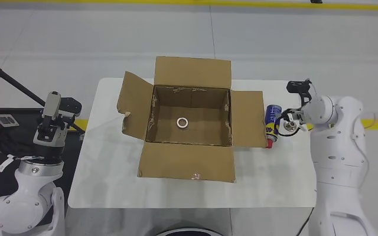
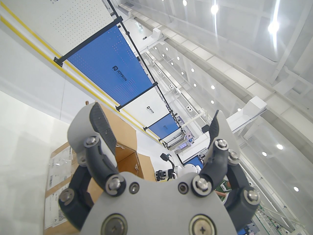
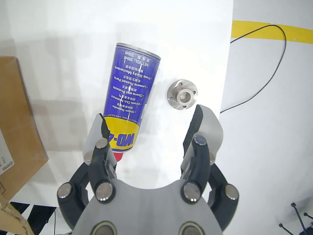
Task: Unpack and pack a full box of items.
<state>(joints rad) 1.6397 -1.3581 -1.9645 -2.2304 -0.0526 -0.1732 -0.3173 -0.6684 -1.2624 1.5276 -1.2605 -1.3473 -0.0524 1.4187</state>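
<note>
An open cardboard box point(image 1: 192, 121) sits mid-table with its flaps spread; a small ring-shaped item point(image 1: 182, 123) lies on its floor. Just right of the box, a blue and yellow spray can point(image 1: 272, 125) point(image 3: 132, 91) lies on the white table. A small metal flange point(image 3: 182, 95) rests beside the can. My right gripper point(image 3: 150, 113) point(image 1: 293, 118) hovers open over the can's capped end and the flange, holding nothing. My left gripper point(image 2: 156, 112) point(image 1: 54, 105) is open and empty, off the table's left side, pointing up toward the ceiling, with the box point(image 2: 127, 147) beyond it.
The white table point(image 1: 106, 177) has bare room in front of and to the left of the box. A black cable point(image 3: 269, 74) runs over the floor past the table's right edge, near a yellow floor line point(image 3: 269, 31).
</note>
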